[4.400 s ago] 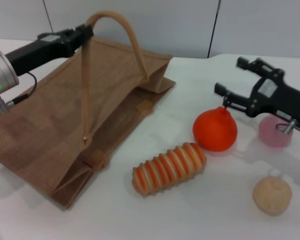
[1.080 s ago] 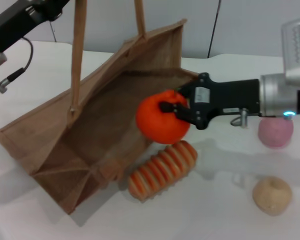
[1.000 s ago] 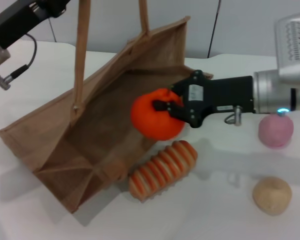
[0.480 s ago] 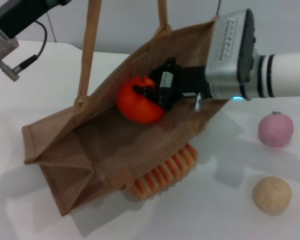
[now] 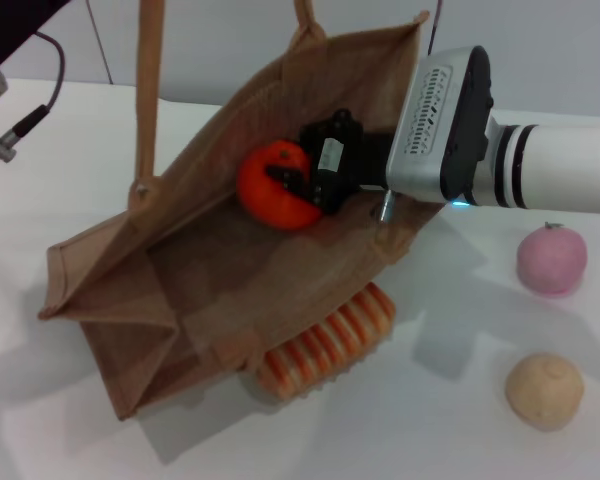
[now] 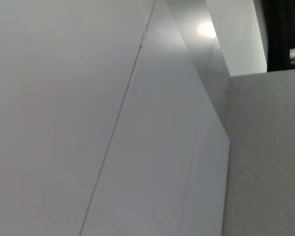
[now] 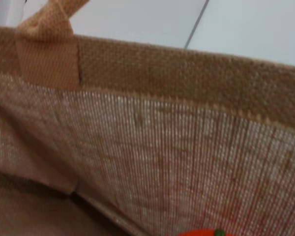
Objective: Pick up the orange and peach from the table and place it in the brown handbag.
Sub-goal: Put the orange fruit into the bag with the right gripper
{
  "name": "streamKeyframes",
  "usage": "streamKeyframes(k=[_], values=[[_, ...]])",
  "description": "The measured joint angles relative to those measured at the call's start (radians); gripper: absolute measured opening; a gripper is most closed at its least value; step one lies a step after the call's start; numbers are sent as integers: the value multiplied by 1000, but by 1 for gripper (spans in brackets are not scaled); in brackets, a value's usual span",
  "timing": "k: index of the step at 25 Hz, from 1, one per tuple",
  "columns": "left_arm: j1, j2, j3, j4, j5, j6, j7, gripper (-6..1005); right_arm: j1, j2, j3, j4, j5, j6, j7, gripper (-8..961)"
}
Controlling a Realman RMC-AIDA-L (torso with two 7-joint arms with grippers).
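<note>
The brown handbag (image 5: 220, 290) hangs tilted with its mouth open, one handle (image 5: 148, 90) running taut up out of the head view beside my left arm (image 5: 20, 20). Inside the bag's mouth, my right gripper (image 5: 292, 182) is shut on the orange (image 5: 268, 192), against the bag's inner wall. The right wrist view shows that woven wall (image 7: 162, 162), a handle patch (image 7: 46, 49) and a sliver of the orange (image 7: 201, 232). The pink peach (image 5: 551, 260) lies on the white table at the right, apart from both arms.
An orange-and-cream striped loaf (image 5: 330, 345) lies partly under the bag's lower edge. A tan ball (image 5: 544, 391) sits near the front right. My thick right forearm (image 5: 500, 165) reaches across above the table. The left wrist view shows only a grey wall.
My right gripper picked the orange off the table and carried it left into the bag's mouth. The bag has been lifted from lying flat to hanging more upright, now covering part of the loaf.
</note>
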Motion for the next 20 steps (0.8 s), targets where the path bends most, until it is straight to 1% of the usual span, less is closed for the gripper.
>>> streamKeyframes(k=[1,8,11,15,20], values=[[3,0,0,0,-6,0,0,113,-4,0,9,1,0,-1,-11,131],[37,-2,-2,0,-53,7,8,113,-18,1,21,18,0,-9,-22,348],[57,-2,-21,0,-66,14,15,111,-28,-2,22,25,0,-43,-19,452],[80,-2,-39,0,-68,37,24,108,-59,-8,22,7,-1,-170,-15,598],[105,-1,-60,-20,-70,54,55,108,-127,-9,25,-92,15,-377,18,690]])
